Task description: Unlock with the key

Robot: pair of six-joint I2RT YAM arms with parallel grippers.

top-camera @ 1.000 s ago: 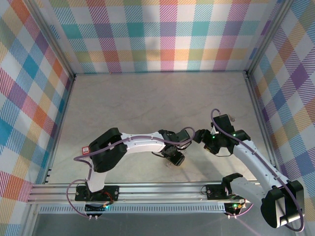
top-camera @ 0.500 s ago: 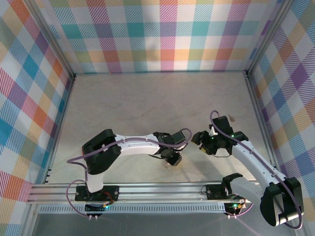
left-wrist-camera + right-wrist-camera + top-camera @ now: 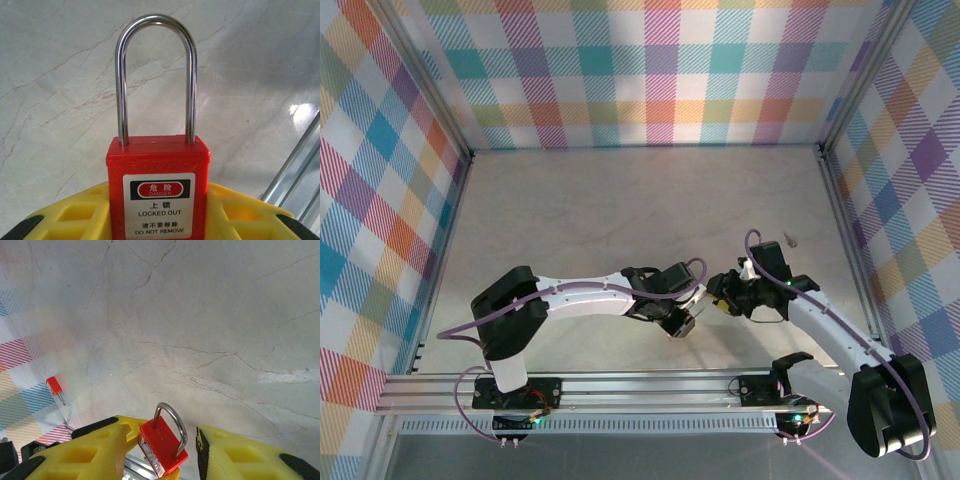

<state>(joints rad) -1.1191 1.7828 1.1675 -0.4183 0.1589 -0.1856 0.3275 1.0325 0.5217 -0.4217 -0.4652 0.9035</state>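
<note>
A red padlock (image 3: pixel 158 190) with a steel shackle (image 3: pixel 155 30) and a "LOCKED OUT" label stands upright in my left gripper (image 3: pixel 158 205), which is shut on its body. The same padlock (image 3: pixel 162 445) sits between the yellow fingers (image 3: pixel 85 450) of my right gripper (image 3: pixel 161 440); a gap shows beside the shackle, so the jaws stand open around it. A second red padlock (image 3: pixel 55 386) lies on the table by the plaid wall. From above, the left gripper (image 3: pixel 682 322) and right gripper (image 3: pixel 720 300) meet near the front middle.
The marble table (image 3: pixel 620 210) is walled by plaid panels (image 3: pixel 650 70) on three sides. An aluminium rail (image 3: pixel 620 385) runs along the near edge. A small pale object (image 3: pixel 790 241) lies close to the right wall.
My right gripper has come nearer the front edge and up to the left gripper, its jaws narrowing around the padlock. The left arm's elbow has swung left while its gripper stayed put.
</note>
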